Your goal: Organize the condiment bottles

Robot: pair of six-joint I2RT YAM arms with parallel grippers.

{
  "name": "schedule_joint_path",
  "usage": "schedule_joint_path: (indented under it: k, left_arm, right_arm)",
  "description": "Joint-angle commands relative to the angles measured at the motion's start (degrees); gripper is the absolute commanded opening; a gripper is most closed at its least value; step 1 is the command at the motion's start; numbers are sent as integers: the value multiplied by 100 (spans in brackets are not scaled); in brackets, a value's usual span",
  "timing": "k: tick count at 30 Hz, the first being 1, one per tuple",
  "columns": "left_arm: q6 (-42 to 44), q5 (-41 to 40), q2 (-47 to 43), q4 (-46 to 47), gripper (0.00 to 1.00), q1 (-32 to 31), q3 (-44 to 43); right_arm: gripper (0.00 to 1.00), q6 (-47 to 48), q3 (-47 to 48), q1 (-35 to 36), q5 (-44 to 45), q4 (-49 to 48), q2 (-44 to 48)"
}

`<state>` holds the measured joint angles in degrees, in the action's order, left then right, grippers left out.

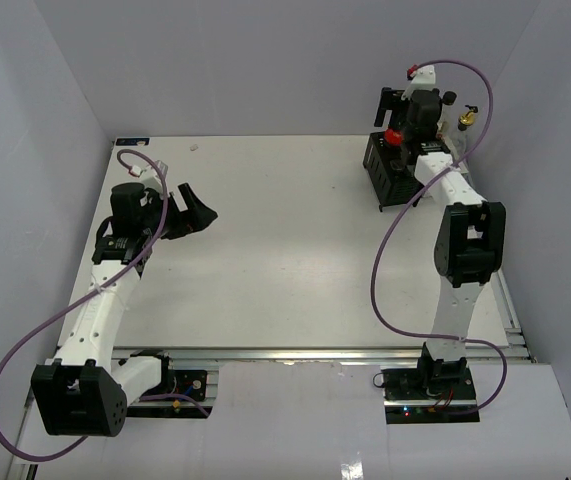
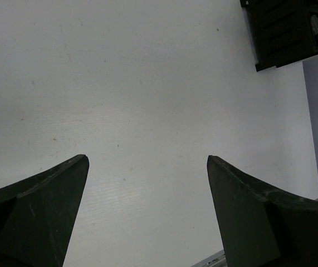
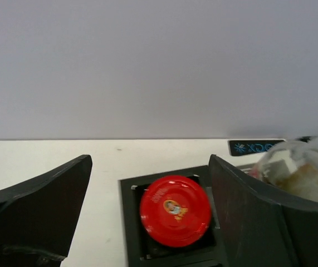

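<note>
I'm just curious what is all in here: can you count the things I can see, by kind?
Robot arms: 2 (left arm, right arm)
Black rack: 1
Red-lidded jar: 1
Gold-topped clear bottle: 1
Total: 5 in plain sight; the right arm may hide more bottles.

- A white table (image 1: 265, 270) fills the middle of the frame.
- At the left, the left arm (image 1: 105, 285) bends over the table.
- The left gripper (image 1: 196, 205) has its jaws wide apart.
- In the upper right, the right arm (image 1: 468, 245) reaches over a black rack (image 1: 387, 182).
- A jar with a red lid (image 1: 393, 136) sits in the rack, right by the arm's tip.
- A gold-topped bottle (image 1: 468, 122) stands just right of the arm.
</note>
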<state>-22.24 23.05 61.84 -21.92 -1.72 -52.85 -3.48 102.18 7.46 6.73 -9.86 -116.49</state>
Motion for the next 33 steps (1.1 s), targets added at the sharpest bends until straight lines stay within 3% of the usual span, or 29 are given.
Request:
schedule_joint_path:
  k: [1, 4, 9, 11, 16, 20, 26, 33]
  left_arm:
    - [-9, 204, 7, 411, 98, -12, 122]
    - [-158, 340, 91, 480, 98, -85, 121]
    - [-37, -443, -447, 495, 98, -818, 166]
    - [-52, -730, -568, 478, 98, -1103, 249]
    - [-296, -843, -585, 445, 98, -1747, 684]
    - [-565, -792, -1021, 831, 98, -1846, 1368]
    - [-609, -533, -1540, 798, 98, -1876, 1801]
    - [-654, -616, -2221, 535, 98, -1878, 1968]
  right_arm:
    - [90, -649, 344, 447, -958, 1671, 779]
    - [90, -960, -86, 924, -823, 2134, 1164]
    - [90, -1262, -1499, 1965, -270, 2298, 2016]
    - [90, -1577, -2041, 2110, -156, 2374, 2376]
    - [90, -2102, -3628, 2183, -1049, 1995, 3477]
    - [90, -2141, -4714, 2340, -1120, 1826, 4498]
    - [90, -1941, -5188, 2379, -558, 2482, 5229]
    - [90, -1861, -5613, 2374, -314, 2144, 5918]
